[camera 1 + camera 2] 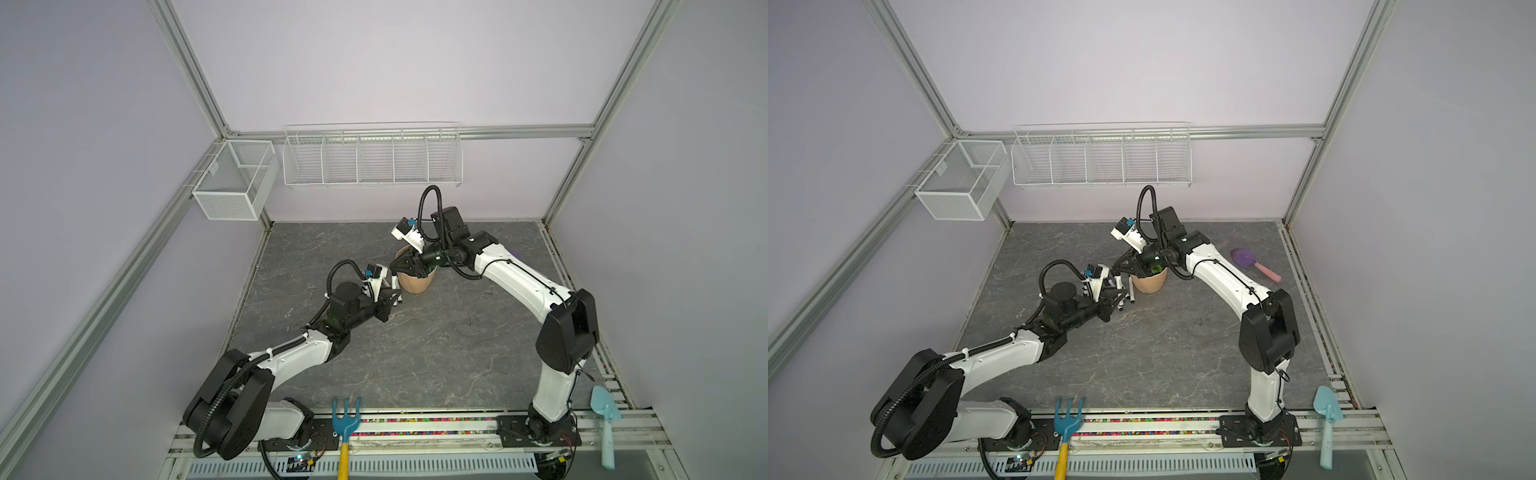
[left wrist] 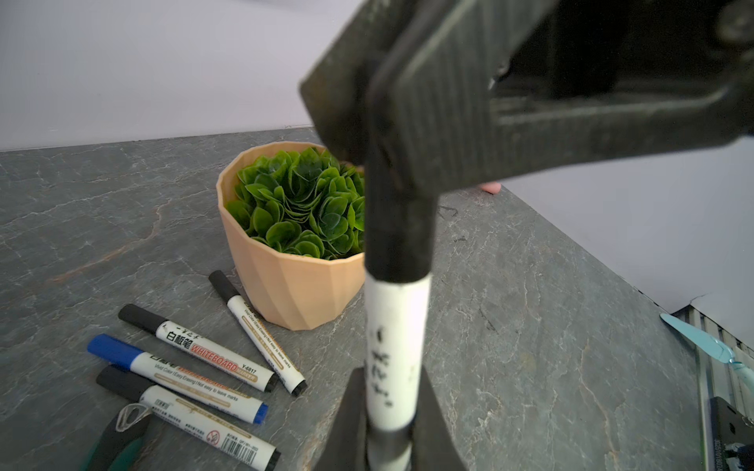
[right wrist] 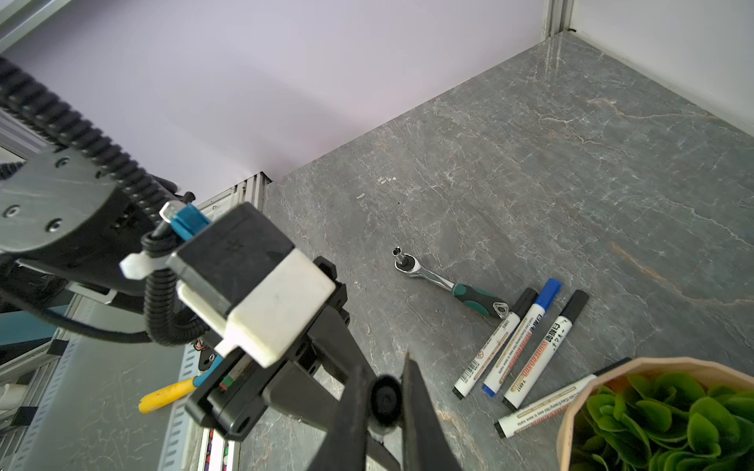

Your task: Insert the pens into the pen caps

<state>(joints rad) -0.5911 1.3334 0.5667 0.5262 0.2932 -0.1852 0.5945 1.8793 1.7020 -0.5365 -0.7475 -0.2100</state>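
Four pens [image 2: 196,348] lie capped on the grey table [image 2: 530,326], fanned just left of the pot [image 2: 293,285]: three w/ blk caps [image 2: 134,316], one w/ a blue cap [image 2: 114,350]. Wrench [image 2: 118,440] w/ green handle rests just beside the nearest cap end. Left gripper [image 2: 390,383] is pinched narrow on the fifth pen [image 2: 395,318], gripping its white barrel & holding it off the table, close by the pot. That pen's other end sits inside a blk cap [image 2: 400,236], & the right gripper [image 3: 385,401], reaching over the plant [image 2: 298,204], is clamped tight on that cap. Whether it's fully seated, can't tell. Further right, a purple scoop [image 1: 1241,257] lies alone nr the table's edge.
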